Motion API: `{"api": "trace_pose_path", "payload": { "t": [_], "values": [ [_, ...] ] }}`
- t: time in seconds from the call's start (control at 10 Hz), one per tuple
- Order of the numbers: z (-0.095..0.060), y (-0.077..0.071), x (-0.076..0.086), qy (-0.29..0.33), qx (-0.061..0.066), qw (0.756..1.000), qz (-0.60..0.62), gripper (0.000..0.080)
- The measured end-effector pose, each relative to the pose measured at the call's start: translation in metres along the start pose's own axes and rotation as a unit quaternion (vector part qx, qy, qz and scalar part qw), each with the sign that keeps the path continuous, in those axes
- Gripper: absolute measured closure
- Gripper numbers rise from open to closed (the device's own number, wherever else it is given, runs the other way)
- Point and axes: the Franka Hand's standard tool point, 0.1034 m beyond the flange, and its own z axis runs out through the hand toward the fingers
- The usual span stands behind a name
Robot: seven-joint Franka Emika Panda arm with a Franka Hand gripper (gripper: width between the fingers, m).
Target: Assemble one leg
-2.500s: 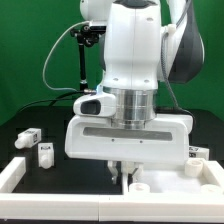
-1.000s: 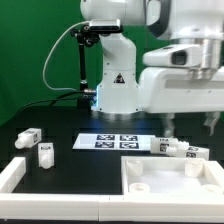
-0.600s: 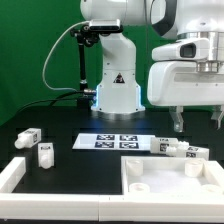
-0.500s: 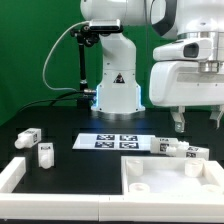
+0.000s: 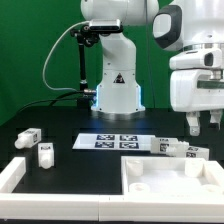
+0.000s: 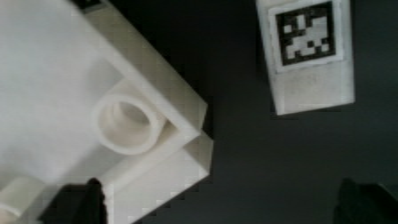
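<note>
Four white legs with tag marks lie on the black table. Two are at the exterior view's left (image 5: 27, 137) (image 5: 44, 152) and two at its right (image 5: 170, 148) (image 5: 197, 152). My gripper (image 5: 205, 122) hangs open and empty just above the two right legs. In the wrist view one tagged leg (image 6: 306, 55) lies between and beyond my gripper's (image 6: 219, 205) dark fingertips (image 6: 75, 200). The white tabletop (image 5: 150, 165) lies in front, and its corner with a round socket (image 6: 125, 122) shows in the wrist view.
The marker board (image 5: 118, 142) lies mid-table before the arm's base (image 5: 112, 85). A white L-shaped rail (image 5: 14, 175) sits at the front of the exterior view's left. A black stand with a cable (image 5: 80, 60) rises behind.
My gripper has gone from low over the tabletop's left edge up and across to the exterior view's right, ending above the two right legs. Nothing was picked up.
</note>
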Motion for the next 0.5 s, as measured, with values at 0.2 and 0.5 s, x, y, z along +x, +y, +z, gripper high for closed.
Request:
{"api": "trace_pose_path", "payload": {
  "t": [0.2, 0.5],
  "values": [
    [0.001, -0.001, 0.000, -0.001, 0.001, 1.000, 0.001, 0.0151],
    [0.020, -0.043, 0.000, -0.028, 0.020, 0.999, 0.028, 0.0151]
  ]
}}
